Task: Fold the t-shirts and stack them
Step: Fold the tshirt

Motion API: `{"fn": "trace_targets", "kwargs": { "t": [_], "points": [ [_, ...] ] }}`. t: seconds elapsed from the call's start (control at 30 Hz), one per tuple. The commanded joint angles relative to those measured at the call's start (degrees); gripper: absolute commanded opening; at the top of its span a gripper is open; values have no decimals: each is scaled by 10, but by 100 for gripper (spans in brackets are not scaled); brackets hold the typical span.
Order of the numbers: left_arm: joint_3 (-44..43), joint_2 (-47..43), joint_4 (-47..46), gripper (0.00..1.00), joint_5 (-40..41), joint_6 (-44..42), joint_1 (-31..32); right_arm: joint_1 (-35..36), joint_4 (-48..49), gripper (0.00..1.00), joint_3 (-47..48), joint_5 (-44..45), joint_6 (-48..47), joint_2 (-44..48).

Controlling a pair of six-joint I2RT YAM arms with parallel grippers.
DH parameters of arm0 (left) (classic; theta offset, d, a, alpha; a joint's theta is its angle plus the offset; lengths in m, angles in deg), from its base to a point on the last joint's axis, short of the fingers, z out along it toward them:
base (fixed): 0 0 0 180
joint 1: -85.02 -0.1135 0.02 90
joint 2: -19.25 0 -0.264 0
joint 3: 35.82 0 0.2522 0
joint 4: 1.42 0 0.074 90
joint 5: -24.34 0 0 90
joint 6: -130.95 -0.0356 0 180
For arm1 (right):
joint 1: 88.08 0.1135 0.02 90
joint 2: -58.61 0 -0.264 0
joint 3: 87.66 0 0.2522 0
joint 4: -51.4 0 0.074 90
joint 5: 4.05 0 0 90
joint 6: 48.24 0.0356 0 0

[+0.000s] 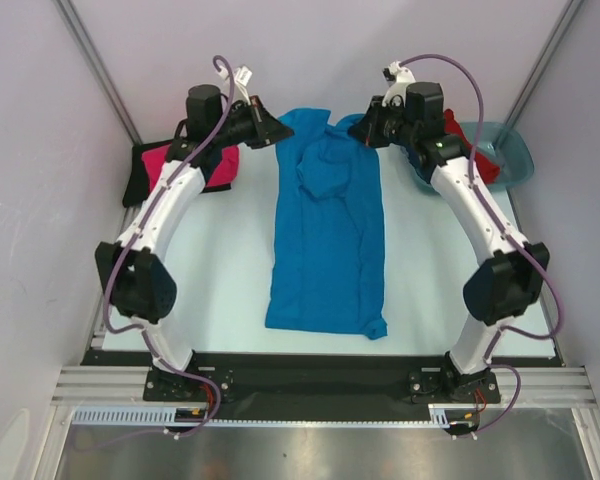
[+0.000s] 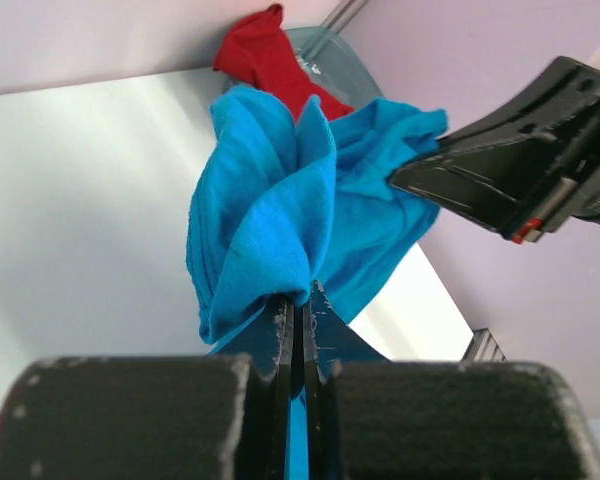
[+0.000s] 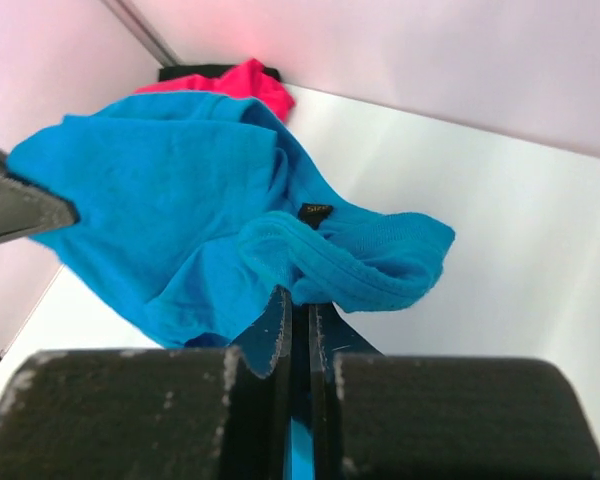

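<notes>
The bright blue t-shirt (image 1: pixel 327 235) lies lengthwise down the middle of the table, folded narrow, its far end lifted. My left gripper (image 1: pixel 275 133) is shut on its far left corner; bunched blue cloth (image 2: pixel 265 220) shows in the left wrist view above the jaws. My right gripper (image 1: pixel 365 132) is shut on the far right corner at the collar (image 3: pixel 350 262). The hot pink shirt (image 1: pixel 212 165) lies on the black shirt (image 1: pixel 140 180) at the far left. The red shirt (image 1: pixel 483 155) hangs in the tub.
The translucent teal tub (image 1: pixel 510 150) stands at the far right corner. White walls with metal corner rails close in the table on three sides. A black strip and the arm bases run along the near edge.
</notes>
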Motion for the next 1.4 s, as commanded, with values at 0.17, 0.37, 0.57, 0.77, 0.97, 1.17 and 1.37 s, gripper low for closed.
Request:
{"fn": "trace_targets", "kwargs": {
  "t": [0.17, 0.37, 0.57, 0.77, 0.97, 1.17, 1.37],
  "points": [
    [-2, -150, 52, 0, 12, -45, 5, 37, -40, 0, -8, 63, -37, 140],
    [-91, -220, 111, 0, 1, -51, 6, 81, -87, 0, 20, 110, -63, 230],
    [-289, -260, 218, 0, -16, -54, 15, 143, -153, 0, 92, 159, -83, 310],
    [-297, -321, 174, 0, -60, -1, 15, 187, -183, 0, 106, 192, -95, 380],
    [-284, -309, 191, 0, -72, 4, 15, 193, -232, 0, 119, 234, -118, 354],
    [-285, -360, 188, 0, -52, 13, 15, 202, -207, 0, 109, 203, -110, 405],
    [-255, -382, 194, 0, -59, 20, 15, 202, -207, 0, 91, 175, -100, 429]
  ]
}}
